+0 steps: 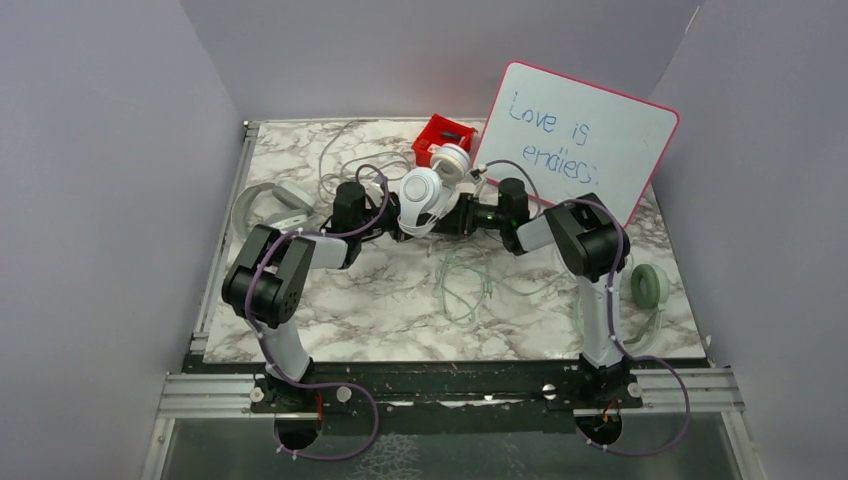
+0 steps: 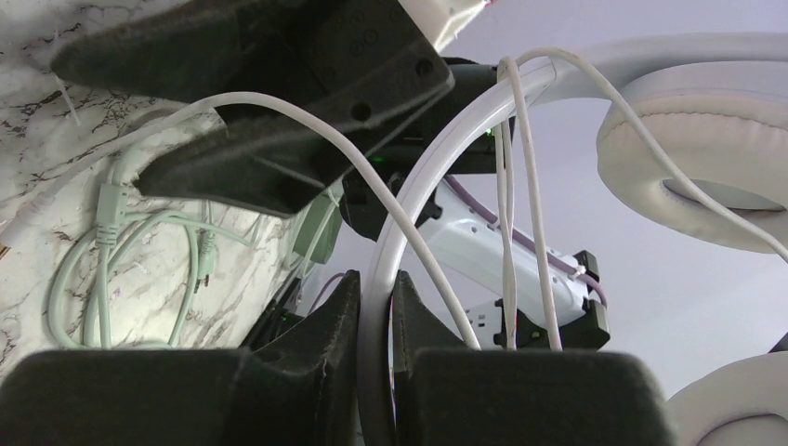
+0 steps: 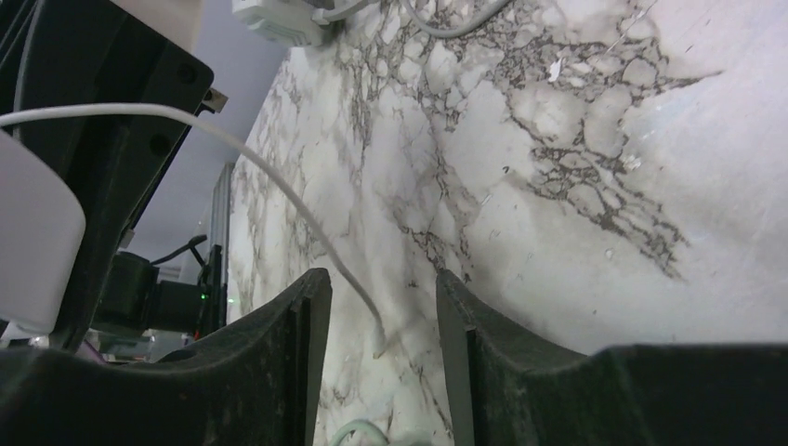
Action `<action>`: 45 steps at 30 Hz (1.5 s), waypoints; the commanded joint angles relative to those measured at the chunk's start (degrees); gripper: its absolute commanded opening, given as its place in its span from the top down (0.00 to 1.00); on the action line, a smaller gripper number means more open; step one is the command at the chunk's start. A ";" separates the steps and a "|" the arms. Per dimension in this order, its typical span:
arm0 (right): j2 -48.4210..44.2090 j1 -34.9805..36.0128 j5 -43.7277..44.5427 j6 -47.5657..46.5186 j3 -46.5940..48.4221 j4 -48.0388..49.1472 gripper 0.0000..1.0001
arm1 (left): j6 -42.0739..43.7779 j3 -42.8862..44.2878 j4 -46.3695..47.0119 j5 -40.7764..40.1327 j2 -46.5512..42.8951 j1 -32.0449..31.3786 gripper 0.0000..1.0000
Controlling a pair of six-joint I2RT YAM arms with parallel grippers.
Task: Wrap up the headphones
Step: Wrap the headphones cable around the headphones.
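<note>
Top external shows the white headphones (image 1: 425, 195) held up mid-table, cups stacked near-left to far-right. Left gripper (image 2: 374, 290) fingers pinch the headband (image 2: 413, 195) — right gripper (image 3: 381, 283) fingers spread, the cable (image 3: 279, 190) hanging loose between them.

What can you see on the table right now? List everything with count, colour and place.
white headphones: one, white, held up mid-table
grey headphones: one, pale grey, far left
mint headphones: one, mint, right edge
loose cable: one, mint, table centre
bin: one, red, far centre
whiteboard: one, white with pink rim, leaning at the far right
table: one, marble-patterned
left gripper: one, black, clamped on the white headband
right gripper: one, black, open, white cable between its fingers
</note>
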 commanded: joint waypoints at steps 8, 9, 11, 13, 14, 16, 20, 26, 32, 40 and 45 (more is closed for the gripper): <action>5.04 1.46 -0.53 7.49 1.53 15.12 0.63 | 0.53 1.22 2.35 1.44 -3.22 0.15 1.00; 5.37 1.59 -0.68 8.09 1.78 15.90 0.63 | 0.54 1.21 2.35 1.44 -3.23 0.08 1.00; 5.85 1.77 -0.99 8.01 2.46 15.48 0.67 | 0.53 1.28 2.35 1.52 -3.23 0.09 1.00; 5.77 1.84 -0.88 7.89 2.28 15.56 0.79 | 0.45 1.33 2.40 1.61 -3.44 0.11 1.00; 5.53 1.74 -0.42 8.36 1.86 16.03 0.86 | 0.52 1.23 2.36 1.62 -3.56 0.08 1.00; 4.23 1.08 0.99 8.39 0.80 16.31 0.96 | 0.61 1.13 2.31 1.80 -3.79 0.10 1.00; 0.94 -3.74 2.58 7.33 0.80 12.62 1.00 | 2.00 0.01 0.92 2.10 -5.32 0.14 1.00; -3.68 -11.18 -1.02 4.28 0.92 6.93 1.00 | 13.86 2.04 -13.86 1.38 -10.19 0.14 1.00; -8.00 -11.84 -1.18 -2.57 1.54 -2.47 1.00 | 31.92 10.53 -36.31 -3.63 -14.17 0.06 1.00; -9.68 -14.21 -1.36 -1.92 3.01 -3.43 1.00 | 52.38 20.39 -59.43 -13.07 -19.64 0.04 1.00; -11.27 -14.28 -1.67 -4.09 4.70 -6.99 1.00 | 59.46 23.25 -66.88 -19.50 -22.51 0.06 1.00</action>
